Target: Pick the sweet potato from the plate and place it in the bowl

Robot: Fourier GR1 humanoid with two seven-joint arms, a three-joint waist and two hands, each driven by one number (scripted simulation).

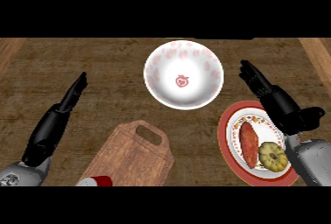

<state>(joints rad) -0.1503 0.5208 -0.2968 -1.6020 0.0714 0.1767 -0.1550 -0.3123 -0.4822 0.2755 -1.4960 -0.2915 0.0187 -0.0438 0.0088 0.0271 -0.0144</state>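
Note:
A reddish-orange sweet potato (pixel 249 138) lies lengthwise on a red-rimmed patterned plate (pixel 226 131) at the right of the counter. Beside it on the same plate sits a small yellow-green squash (pixel 273 156). A white bowl (pixel 184 74) with pink strawberry marks stands at the upper centre, with nothing in it. My right hand (pixel 278 103) hovers over the plate's far right edge, fingers straight and pointing up toward the bowl's right side, holding nothing. Near the left edge my left hand (pixel 55 120) rests open, fingers up.
A wooden cutting board (pixel 132 155) with a handle hole lies at the lower centre. A red and white cylindrical object (pixel 97 181) shows at its lower left corner. The wooden counter extends between bowl and board.

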